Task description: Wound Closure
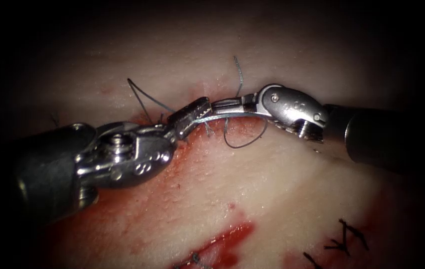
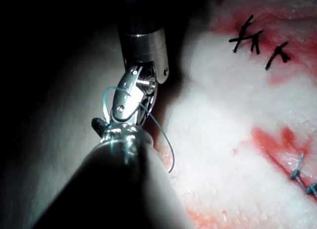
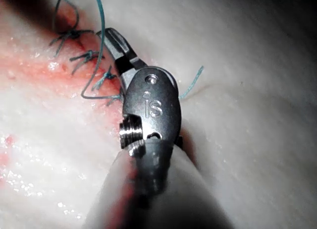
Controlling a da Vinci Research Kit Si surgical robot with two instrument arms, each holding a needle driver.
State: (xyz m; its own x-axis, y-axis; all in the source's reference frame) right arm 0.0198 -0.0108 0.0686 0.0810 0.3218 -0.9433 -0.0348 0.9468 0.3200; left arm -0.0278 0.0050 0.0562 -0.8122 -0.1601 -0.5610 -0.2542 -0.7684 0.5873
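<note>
- the left tool (image 1: 190, 118) comes in from the lower left of the endoscope view. its fingers are pinched on the thread.
- the thread shows as a thin pale curve near the centre of the frame, running from the left fingers toward the right tool's wrist. it lies over the tissue (image 1: 282, 189).
- the right tool (image 1: 229, 105) enters from the right, its tips almost touching the left tool's. its fingers are pressed together, with the thread passing just under them. i cannot tell whether they grip the thread.
- the thread (image 1: 238, 74) rises from beside the right fingers toward the upper middle of the frame. another loop hangs below, and a strand arcs away to the upper left.
- red fluid (image 1: 137, 199) stains the tissue under the left tool, and the cut (image 1: 222, 239) at bottom centre is wet with it.
- black stitches (image 1: 344, 239) sit at the lower right.
- the right wrist view shows the right tool's closed fingers (image 3: 119, 50) beside knotted stitches (image 3: 74, 35), with thread (image 3: 99, 21) running past them.
- in the left wrist view, thread (image 2: 166, 140) curls around the right tool.
</note>
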